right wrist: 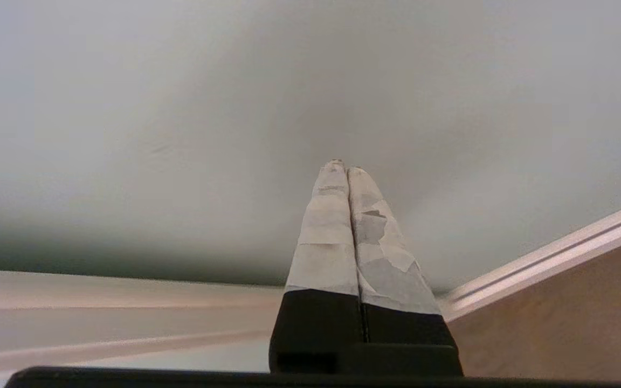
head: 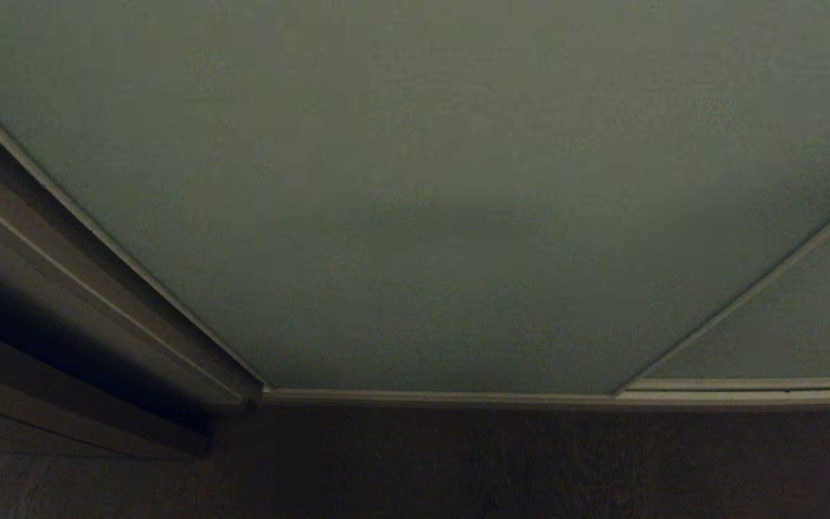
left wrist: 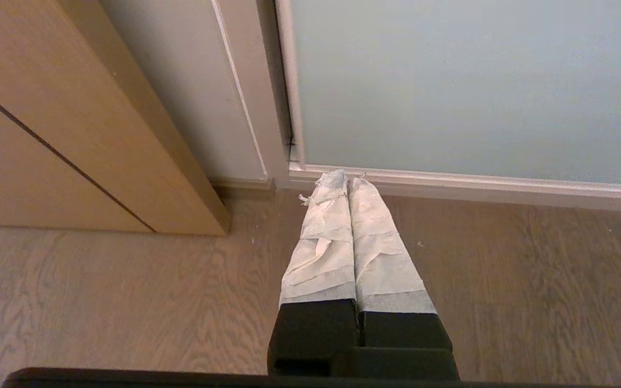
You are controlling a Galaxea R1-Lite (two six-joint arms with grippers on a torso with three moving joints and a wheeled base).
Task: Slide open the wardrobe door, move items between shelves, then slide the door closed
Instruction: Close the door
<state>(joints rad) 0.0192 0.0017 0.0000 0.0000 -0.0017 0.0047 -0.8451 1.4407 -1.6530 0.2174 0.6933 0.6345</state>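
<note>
The sliding wardrobe door [head: 415, 202] is a pale grey-green panel that fills the head view, and it stands closed. The items and the shelves are hidden behind it. Neither arm shows in the head view. My right gripper [right wrist: 345, 166] is shut with nothing in it, its taped fingertips close in front of the door panel [right wrist: 235, 108]; I cannot tell whether they touch it. My left gripper [left wrist: 347, 178] is shut and empty, parked low over the floor and pointing at the door's [left wrist: 472, 81] lower corner.
A second grey-green panel [head: 782, 324] overlaps behind the door at the right. A cream bottom rail [head: 458, 396] runs along the dark wood floor [head: 458, 468]. Cream painted trim [head: 62, 288] flanks the door on the left, and a light wooden panel [left wrist: 46, 108] stands beside it.
</note>
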